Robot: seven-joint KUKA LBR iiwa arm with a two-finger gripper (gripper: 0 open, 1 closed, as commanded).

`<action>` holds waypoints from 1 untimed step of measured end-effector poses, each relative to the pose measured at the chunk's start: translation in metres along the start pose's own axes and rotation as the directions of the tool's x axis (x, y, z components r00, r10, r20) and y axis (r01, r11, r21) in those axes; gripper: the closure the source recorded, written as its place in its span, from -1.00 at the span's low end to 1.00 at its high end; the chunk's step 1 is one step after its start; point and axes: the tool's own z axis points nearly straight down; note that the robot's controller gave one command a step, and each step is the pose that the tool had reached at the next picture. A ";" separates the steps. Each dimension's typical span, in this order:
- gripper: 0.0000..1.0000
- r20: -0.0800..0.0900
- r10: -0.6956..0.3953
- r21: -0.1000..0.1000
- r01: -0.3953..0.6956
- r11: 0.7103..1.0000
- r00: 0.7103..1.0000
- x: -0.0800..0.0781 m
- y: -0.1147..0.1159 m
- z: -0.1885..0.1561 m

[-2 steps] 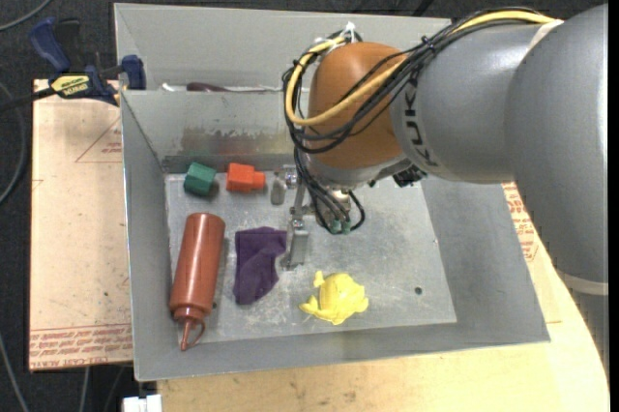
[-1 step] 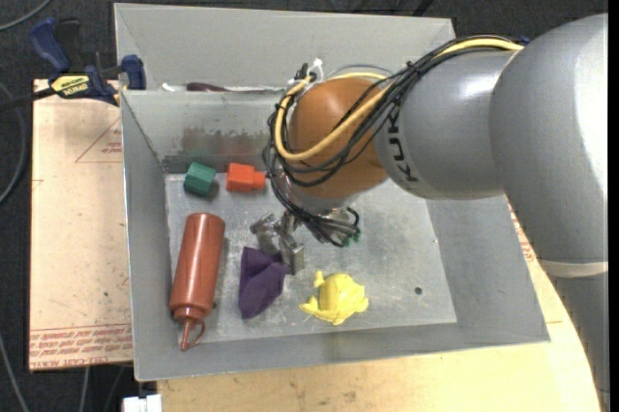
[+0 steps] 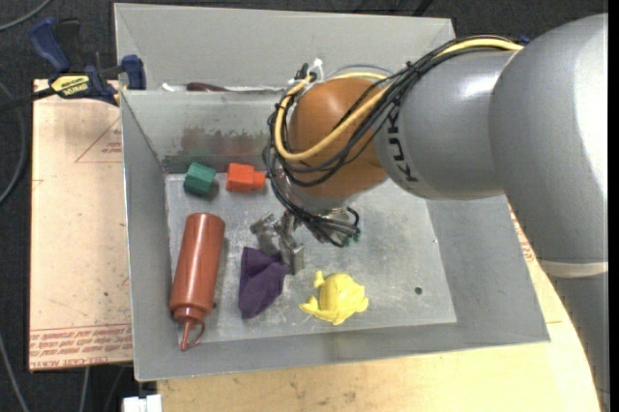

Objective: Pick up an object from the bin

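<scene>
Over on the left side of the bin (image 3: 145, 255) there's a reddish-brown squeeze bottle (image 3: 196, 265) lying flat, long axis running far to near with the nozzle pointing at the near wall. Just past its far end sit a little green block (image 3: 200, 178) and an orange block (image 3: 245, 177), side by side against the far wall. Moving right, roughly mid-floor, there's a floppy purple thing (image 3: 259, 282), looks like crumpled cloth or soft plastic, longer in the far-near direction and leaning a bit. The pincer (image 3: 280, 241) is down low right at that purple thing's far end, so the piece stretches away from it toward the near side and slightly left. Honestly I can't tell how far open the pincer is or whether it has anything in it; the metal bits are a jumble under the arm's round orange wrist cover (image 3: 334, 139). My guess is the purple thing is the pick, since it's by far the closest. Further right and nearer, a lumpy yellow toy (image 3: 335, 297) sits just beside the purple piece, apart from the pincer. If it does go for purple, the grab would want to close across the narrow width, not along the length.
</scene>
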 end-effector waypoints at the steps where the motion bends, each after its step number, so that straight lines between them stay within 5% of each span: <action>1: 1.00 -0.009 -0.005 -0.004 0.005 1.000 1.000 0.006 0.000 -0.038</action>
